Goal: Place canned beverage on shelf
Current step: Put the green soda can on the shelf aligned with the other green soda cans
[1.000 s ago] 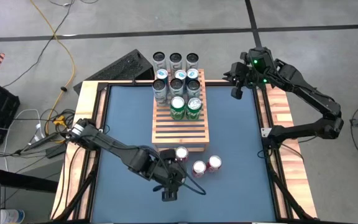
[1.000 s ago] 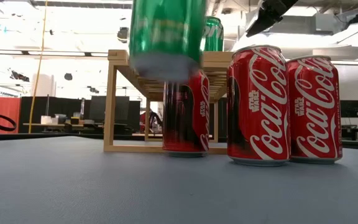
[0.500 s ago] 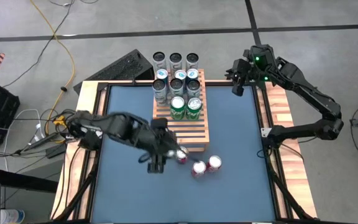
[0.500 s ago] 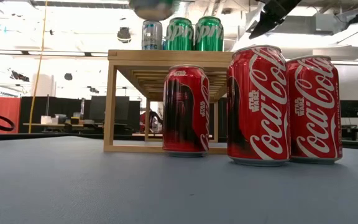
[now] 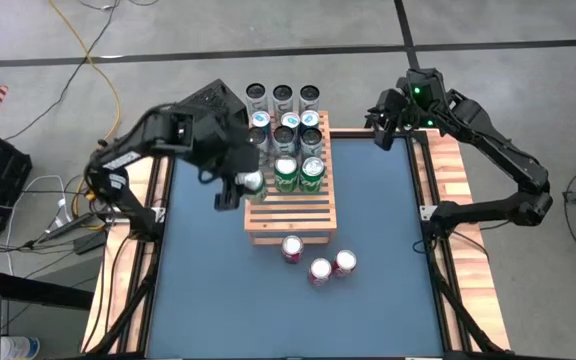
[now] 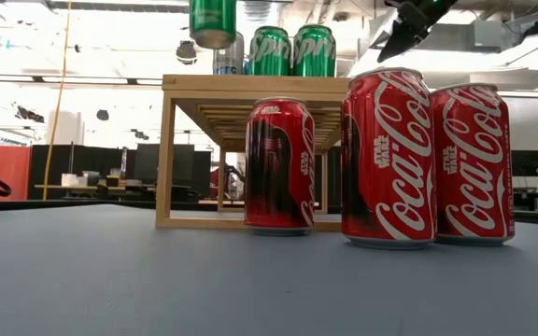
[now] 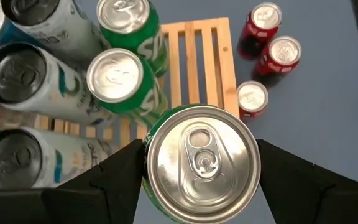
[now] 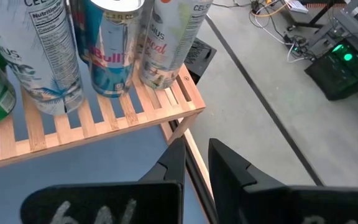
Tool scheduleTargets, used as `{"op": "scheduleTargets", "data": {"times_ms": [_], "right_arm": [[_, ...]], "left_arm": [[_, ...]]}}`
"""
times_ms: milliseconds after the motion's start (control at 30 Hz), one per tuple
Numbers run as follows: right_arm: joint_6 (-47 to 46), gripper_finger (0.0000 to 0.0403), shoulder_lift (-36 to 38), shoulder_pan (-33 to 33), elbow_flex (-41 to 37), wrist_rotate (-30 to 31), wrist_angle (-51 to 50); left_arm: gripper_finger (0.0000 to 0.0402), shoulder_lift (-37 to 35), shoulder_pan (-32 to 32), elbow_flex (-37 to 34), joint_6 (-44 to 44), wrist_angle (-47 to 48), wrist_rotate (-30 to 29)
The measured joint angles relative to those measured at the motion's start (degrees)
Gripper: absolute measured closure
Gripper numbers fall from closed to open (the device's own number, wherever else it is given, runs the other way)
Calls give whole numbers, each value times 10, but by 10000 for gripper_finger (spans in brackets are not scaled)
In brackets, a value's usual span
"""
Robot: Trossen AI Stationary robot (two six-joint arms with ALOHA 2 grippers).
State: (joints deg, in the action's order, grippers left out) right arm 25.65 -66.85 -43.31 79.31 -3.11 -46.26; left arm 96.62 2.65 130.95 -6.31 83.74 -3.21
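Note:
My left gripper [image 5: 240, 186] is shut on a green can [image 7: 202, 165] and holds it in the air over the left part of the light-brown slatted shelf [image 5: 290, 212]. In the low view the can [image 6: 213, 21] hangs above the shelf top [image 6: 250, 84]. Two green cans [image 5: 299, 172] stand on the shelf's middle, with several tall cans [image 5: 284, 128] behind them. Three red cans [image 5: 319, 261] stand on the blue table in front of the shelf. My right gripper [image 8: 194, 158] is slightly open and empty by the table's far right corner [image 5: 380, 128]. My left gripper pinches the green can between its two fingers [image 7: 114, 180], on opposite sides of the can's upper wall [image 7: 146, 186] just below the top rim. The fingers come from above, pointing down. The can hangs upright, top up, lifted clear of the shelf and the table.
The shelf's near half [image 5: 303, 215] shows bare slats. Three more tall cans [image 5: 282, 97] stand on the shelf's far end. The wooden table frame [image 5: 143, 200] runs around the blue mat. Cables lie on the floor to the left.
My left gripper has carried the green can up from low over the table's near side toward the far edge, past the red cans, to above the shelf's left part. The can has stayed upright in the hold.

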Motion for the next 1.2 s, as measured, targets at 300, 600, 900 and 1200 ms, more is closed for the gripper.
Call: {"op": "scheduleTargets", "data": {"times_ms": [300, 600, 900, 1200], "right_arm": [[-14, 339, 0, -1, 0, 1, 0], [-12, 339, 0, -7, 0, 2, 0], [-13, 339, 0, -27, 0, 2, 0], [-13, 339, 0, -30, 0, 2, 0]], "left_arm": [[146, -2, 101, -15, -79, -8, 103], [146, -65, 116, -154, -90, -79, 101], [145, -99, 127, -254, -96, -154, 99], [145, -104, 151, -291, -115, -188, 124]]}}
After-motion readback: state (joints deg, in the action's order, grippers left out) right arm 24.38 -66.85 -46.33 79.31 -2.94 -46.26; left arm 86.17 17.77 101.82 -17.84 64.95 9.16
